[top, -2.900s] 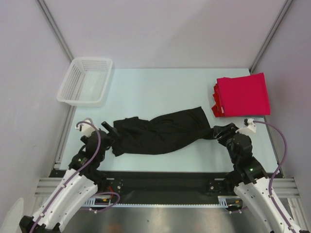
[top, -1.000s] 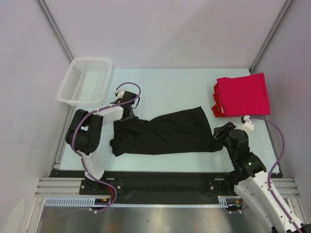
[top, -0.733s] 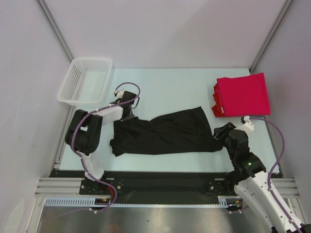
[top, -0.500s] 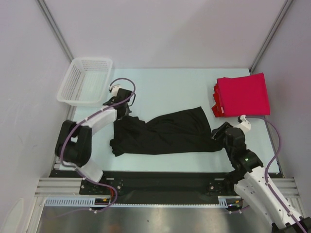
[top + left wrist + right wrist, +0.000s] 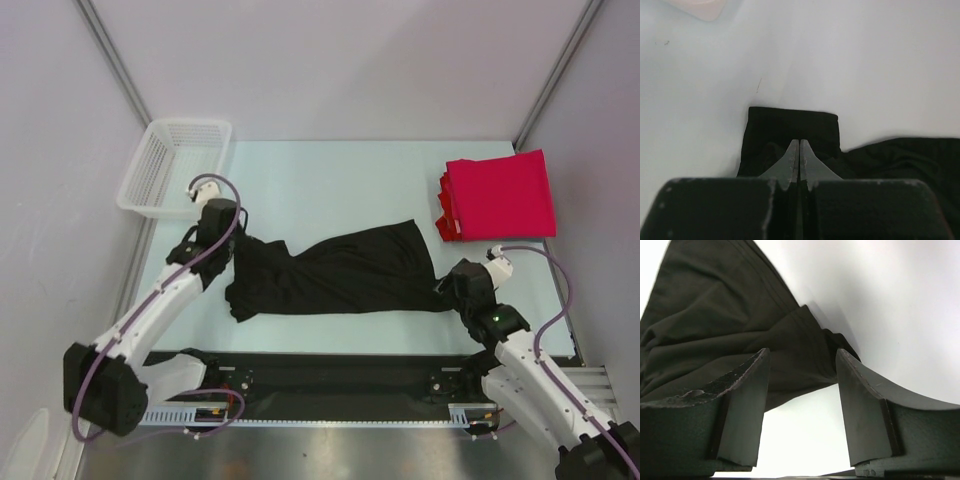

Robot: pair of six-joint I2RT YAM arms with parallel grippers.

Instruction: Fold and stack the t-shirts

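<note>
The left hand [image 5: 799,158] has its fingers pressed together over the upper left corner of the black t-shirt [image 5: 340,272]; in the left wrist view the tips meet in front of a flat, square-edged flap of black cloth, and whether any cloth is caught between them cannot be told. Half a second ago the left arm was bent, with its elbow low at the left side of the frame. Now it runs in one long line from the lower left corner up to the hand, and its wrist sits closer to the white mesh basket [image 5: 175,165] in the upper left. The black t-shirt lies rumpled and stretched sideways across the middle of the pale bench [image 5: 330,180], much as before, though its upper left corner now reaches slightly further up and left toward the hand. The right hand [image 5: 801,354] is spread wide at the shirt's right tip, the dark cloth lying just past and between its fingers without being clamped. This arm has shifted a little since the earlier frame, its hand staying at that tip. The folded red t-shirts [image 5: 500,195] remain stacked in the upper right, well apart from the black one, and the basket has not moved.
</note>
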